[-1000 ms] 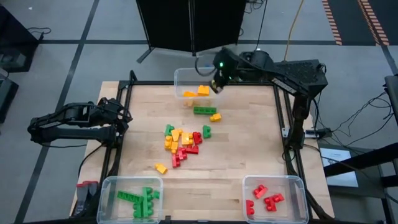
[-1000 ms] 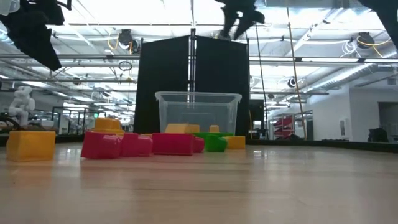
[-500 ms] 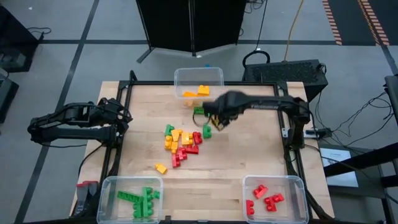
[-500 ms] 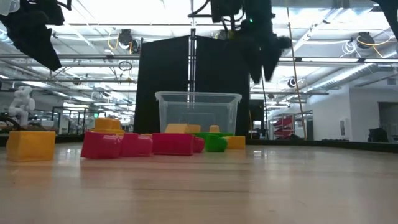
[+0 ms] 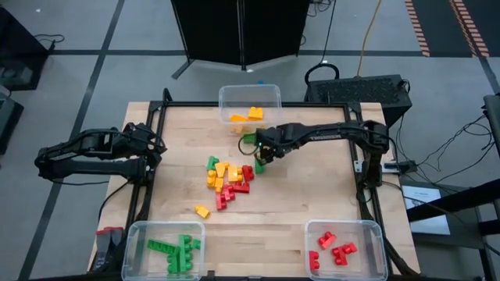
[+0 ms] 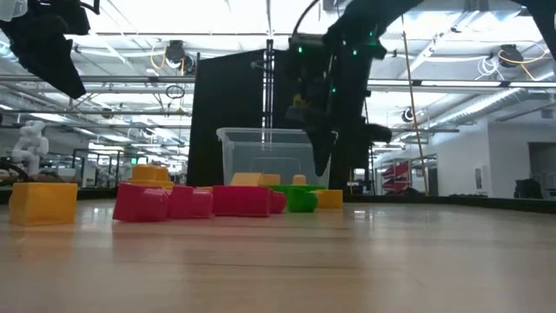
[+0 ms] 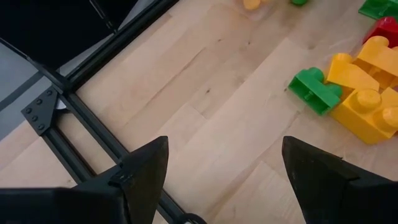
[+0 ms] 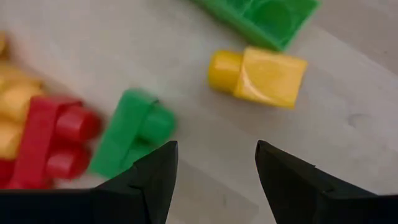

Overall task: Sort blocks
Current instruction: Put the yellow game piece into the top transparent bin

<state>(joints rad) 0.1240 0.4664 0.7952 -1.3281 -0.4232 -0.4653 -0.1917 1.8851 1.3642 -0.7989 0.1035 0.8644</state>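
At the counter's (image 5: 312, 203) left edge, the left gripper (image 5: 153, 146) is waiting with its jaws spread wide and holding nothing, parked clear of the blocks (image 5: 229, 181) so that the other arm is working unobstructed. Toward the middle, those unsorted blocks are lying in a loose heap, while the bins are holding sorted colours: green (image 5: 164, 248), yellow-orange (image 5: 250, 104) and red (image 5: 345, 246). Further right, the right gripper (image 5: 262, 146) is hovering partly open and empty above a small yellow block (image 8: 134, 132), apparently lining up its next pick.
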